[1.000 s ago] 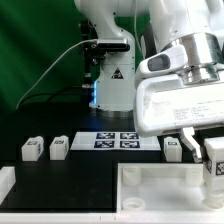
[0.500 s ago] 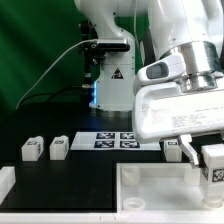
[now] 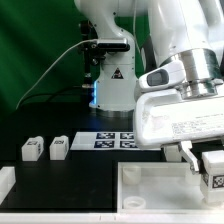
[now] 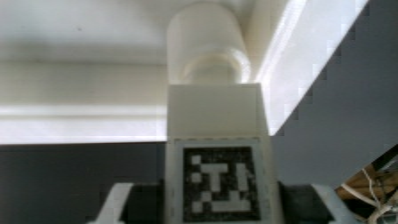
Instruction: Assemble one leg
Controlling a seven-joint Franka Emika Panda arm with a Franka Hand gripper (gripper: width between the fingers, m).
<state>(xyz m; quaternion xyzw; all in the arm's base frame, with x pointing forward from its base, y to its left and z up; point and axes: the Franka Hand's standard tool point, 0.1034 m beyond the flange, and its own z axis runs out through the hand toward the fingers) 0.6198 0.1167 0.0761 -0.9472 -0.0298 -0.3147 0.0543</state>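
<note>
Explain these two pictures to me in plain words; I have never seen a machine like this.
The big white robot arm ends in two jaws. One picture comes from a camera off the arm, the other from a camera on its wrist, looking past the jaws. The jaws hold a small white plastic block-shaped leg bearing a black-and-white tag, over a large flat white panel. On the black table lie three more such legs and the thin white marker board.

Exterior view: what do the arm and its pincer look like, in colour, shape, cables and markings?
The arm has glossy white rounded shells with a grey collar at the wrist, ending in a boxy white housing. The pincer has light grey fingers. A black cable arcs to the base, which bears a triangular label.
</note>
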